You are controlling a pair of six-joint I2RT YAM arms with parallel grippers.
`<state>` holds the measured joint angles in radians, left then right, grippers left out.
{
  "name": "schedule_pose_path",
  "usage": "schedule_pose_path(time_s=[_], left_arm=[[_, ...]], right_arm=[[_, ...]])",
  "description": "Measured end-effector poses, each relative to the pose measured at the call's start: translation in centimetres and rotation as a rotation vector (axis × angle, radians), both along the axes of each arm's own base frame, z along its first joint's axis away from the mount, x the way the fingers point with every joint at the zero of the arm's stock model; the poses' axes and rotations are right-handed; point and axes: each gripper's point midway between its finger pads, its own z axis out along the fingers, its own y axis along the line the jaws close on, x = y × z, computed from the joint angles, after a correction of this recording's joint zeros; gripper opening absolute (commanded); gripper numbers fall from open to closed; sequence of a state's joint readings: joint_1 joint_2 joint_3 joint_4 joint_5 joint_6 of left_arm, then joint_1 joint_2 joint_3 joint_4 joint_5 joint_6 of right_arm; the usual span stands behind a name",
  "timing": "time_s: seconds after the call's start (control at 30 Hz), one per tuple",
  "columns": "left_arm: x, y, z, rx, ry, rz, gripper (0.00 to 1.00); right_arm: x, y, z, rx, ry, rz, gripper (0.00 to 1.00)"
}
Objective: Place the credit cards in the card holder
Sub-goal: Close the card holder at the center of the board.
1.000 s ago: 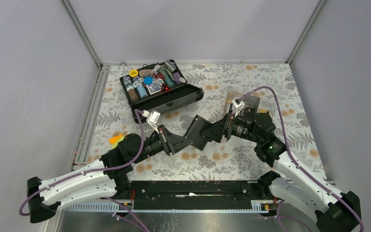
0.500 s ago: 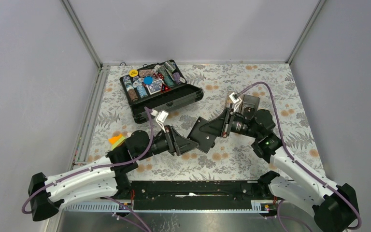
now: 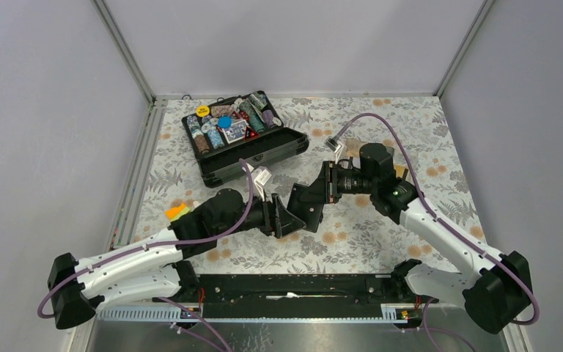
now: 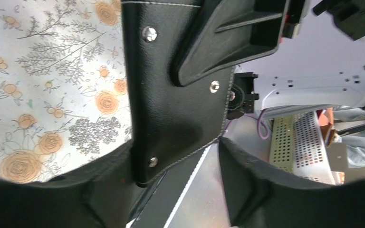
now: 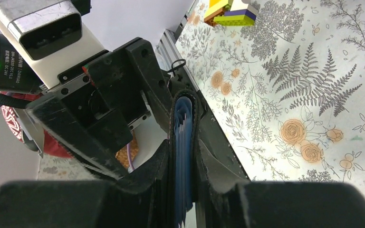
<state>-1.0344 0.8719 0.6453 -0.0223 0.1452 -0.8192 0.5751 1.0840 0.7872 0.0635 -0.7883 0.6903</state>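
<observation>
The black card holder (image 3: 306, 207) hangs above the flowered table between my two grippers. My right gripper (image 3: 321, 192) is shut on it. In the right wrist view the card holder (image 5: 183, 123) stands edge-on between the fingers, showing its blue inner pockets. My left gripper (image 3: 284, 218) is open around the holder's lower corner. In the left wrist view the stitched leather (image 4: 176, 95) rests against one finger (image 4: 109, 180) and the other finger stands well apart. A tan corner (image 3: 401, 174) peeks from behind the right arm; I cannot tell whether it is a credit card.
An open black chip case (image 3: 245, 136) full of chips lies at the back left. Small orange and yellow pieces (image 3: 176, 211) sit by the left edge, next to the left arm. A black rail (image 3: 293, 286) runs along the near edge.
The left gripper opened and let go of the card holder while the right gripper closed on it. Both arms shifted, carrying the holder slightly right and toward the front.
</observation>
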Motion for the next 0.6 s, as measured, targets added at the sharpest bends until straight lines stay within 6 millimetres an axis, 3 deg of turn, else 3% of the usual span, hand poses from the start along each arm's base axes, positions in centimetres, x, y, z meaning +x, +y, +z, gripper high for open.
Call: schedule_pose_path(time_s=[0.3,0.47,0.53,0.6], left_arm=[[0.2,-0.7,-1.0,0.020,0.005,-0.017,0.50],[0.1,-1.0,-1.0,-0.012,0.012,-0.022,0.26],[0.0,-1.1,-1.0,-0.028,0.023,-0.024,0.16],[-0.1,-1.2,-0.8,-0.052,0.036,-0.028,0.06]], right_arm=[[-1.2,0.1,-0.7,-0.034,0.026,0.101,0.00],[-1.9,0.1,-0.7,-0.025,0.037,0.150,0.01],[-2.0,0.0,-0.6,-0.020,0.031,0.161,0.18],[-2.1,-0.1,-0.6,-0.017,0.017,0.173,0.42]])
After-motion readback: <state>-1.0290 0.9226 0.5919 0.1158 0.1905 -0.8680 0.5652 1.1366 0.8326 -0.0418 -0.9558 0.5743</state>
